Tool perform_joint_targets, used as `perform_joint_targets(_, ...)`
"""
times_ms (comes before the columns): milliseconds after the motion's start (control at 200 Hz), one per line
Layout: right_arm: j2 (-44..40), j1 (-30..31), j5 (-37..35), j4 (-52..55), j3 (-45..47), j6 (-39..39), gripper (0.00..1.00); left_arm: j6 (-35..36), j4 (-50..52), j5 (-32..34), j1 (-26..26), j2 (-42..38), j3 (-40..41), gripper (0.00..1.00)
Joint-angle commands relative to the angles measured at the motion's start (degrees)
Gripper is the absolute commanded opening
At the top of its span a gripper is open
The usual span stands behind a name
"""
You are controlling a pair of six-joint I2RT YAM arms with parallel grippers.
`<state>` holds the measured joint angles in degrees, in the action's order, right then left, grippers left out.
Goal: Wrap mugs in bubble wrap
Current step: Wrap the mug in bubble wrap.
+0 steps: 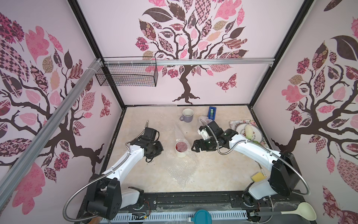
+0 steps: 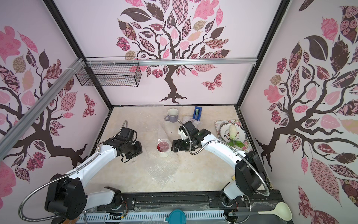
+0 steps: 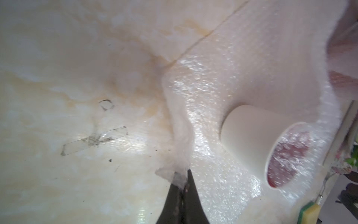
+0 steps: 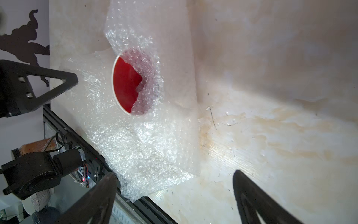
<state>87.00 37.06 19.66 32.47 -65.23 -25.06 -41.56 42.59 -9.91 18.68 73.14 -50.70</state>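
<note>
Centre of a top view: white mug (image 1: 181, 149), red inside, upright on a clear bubble wrap (image 1: 181, 171) sheet spread over the marbled beige table (image 1: 222, 170). A crinkly flap lies across most of its mouth. Left gripper (image 3: 183, 173) is clenched on a bunched edge of the wrap, just left of the mug; from above the black wrist hides the pinch. Right gripper (image 1: 194, 147) sits just right of the mug, jaws spread wide, gripping nothing, clear of the mug.

Upper centre: lavender mug (image 1: 187, 115), glossy, white inside, unwrapped, handle to the left. Right of it, a blue tape dispenser (image 1: 212, 112).

Right side: round floral plate (image 1: 237, 130) on a square floral mat (image 1: 233, 122), w/ a pale ribbed oblong (image 1: 249, 131) on it. The right arm (image 1: 251, 149) crosses the mat's lower part.

Lower right: yellow-green sponge (image 1: 257, 176). Upper left: black wire basket (image 1: 127, 74) on the back wall.
</note>
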Motion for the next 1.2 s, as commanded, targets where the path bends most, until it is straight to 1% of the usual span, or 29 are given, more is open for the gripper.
perform_joint_targets(0,3.21,0.0,2.46,-3.98,-2.12,1.42,0.96,-1.89,-1.08,-1.96,3.28,1.67,-4.93,0.0)
perform_joint_targets(155,5.28,-0.16,5.19,-5.81,-2.65,1.18,0.98,-3.83,-4.13,-3.65,5.66,4.87,-8.95,0.0)
perform_joint_targets(295,3.99,-0.88,5.05,-8.56,-0.97,0.54,1.0,-3.99,-4.67,-4.78,5.84,8.44,-14.38,0.0)
perform_joint_targets(395,3.21,-1.91,5.81,-9.2,-0.6,0.7,1.0,-4.22,-6.22,-7.19,6.09,11.11,-17.52,0.0)
perform_joint_targets(575,1.53,-2.93,6.47,-11.73,0.69,0.46,1.0,-2.99,-7.98,-9.34,9.3,17.62,-21.45,0.0)
perform_joint_targets(710,1.68,-2.96,6.88,-12.98,1.83,0.45,1.0,-2.09,-8.07,-9.08,10.9,23.27,-23.47,0.0)
perform_joint_targets(905,2.66,-2.94,7.76,-14.91,2.88,0.19,1.0,-0.47,-7.47,-8.49,11.4,28.24,-26.61,0.0)
perform_joint_targets(1080,5.34,-2.87,9.07,-16.76,3.24,-0.38,1.0,-0.19,-7.62,-9.24,11.54,30.12,-27.67,0.0)
perform_joint_targets(1195,7.91,-2.69,8.0,-16.65,1.99,-0.54,1.0,-0.1,-8.12,-9.9,11.54,30.28,-27.31,0.0)
